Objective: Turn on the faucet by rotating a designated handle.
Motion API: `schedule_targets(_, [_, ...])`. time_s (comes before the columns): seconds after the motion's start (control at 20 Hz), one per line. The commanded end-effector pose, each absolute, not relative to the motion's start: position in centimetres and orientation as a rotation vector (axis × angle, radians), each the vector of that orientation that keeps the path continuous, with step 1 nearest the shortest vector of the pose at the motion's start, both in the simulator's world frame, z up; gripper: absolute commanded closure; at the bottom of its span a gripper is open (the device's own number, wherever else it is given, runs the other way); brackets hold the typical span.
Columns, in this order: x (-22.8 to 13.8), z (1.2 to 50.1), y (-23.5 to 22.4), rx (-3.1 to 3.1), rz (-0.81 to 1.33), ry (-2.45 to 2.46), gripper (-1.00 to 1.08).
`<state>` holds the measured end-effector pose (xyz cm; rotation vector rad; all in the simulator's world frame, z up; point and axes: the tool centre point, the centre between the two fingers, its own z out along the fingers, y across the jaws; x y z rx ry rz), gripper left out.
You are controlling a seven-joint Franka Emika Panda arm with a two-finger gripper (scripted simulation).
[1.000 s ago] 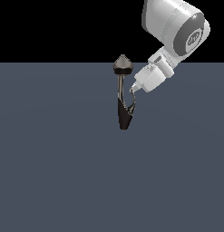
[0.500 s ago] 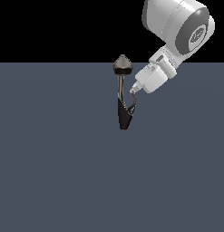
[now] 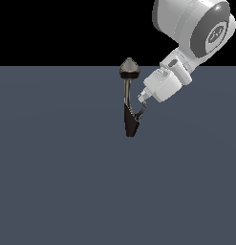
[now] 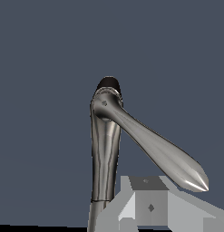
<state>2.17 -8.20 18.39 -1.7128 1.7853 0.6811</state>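
Here the tool (image 3: 142, 101) met the faucet (image 3: 130, 95) handle (image 3: 139, 113) from two o'clock, its opening indiscernible; a steady sideways push seemed best.

The silvery handle (image 4: 163, 154) slants off the faucet (image 4: 104, 154) stem, its pointed tip just beside the grey end effector (image 4: 149, 206). Plain slate-blue ground lies behind.

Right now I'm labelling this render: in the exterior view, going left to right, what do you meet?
faucet → claw → arm
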Motion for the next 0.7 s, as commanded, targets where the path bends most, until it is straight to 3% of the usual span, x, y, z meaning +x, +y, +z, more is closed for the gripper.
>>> schedule_targets(0.0, [0.5, 17.4, -8.8, -1.704, 0.702, 1.801, 1.08])
schedule_targets(0.15, [1.2, 18.2, -8.4, -1.714, 0.683, 1.784, 1.08])
schedule_targets(0.65, [-2.0, 13.7, -12.4, -1.705, 0.704, 1.799, 1.08])
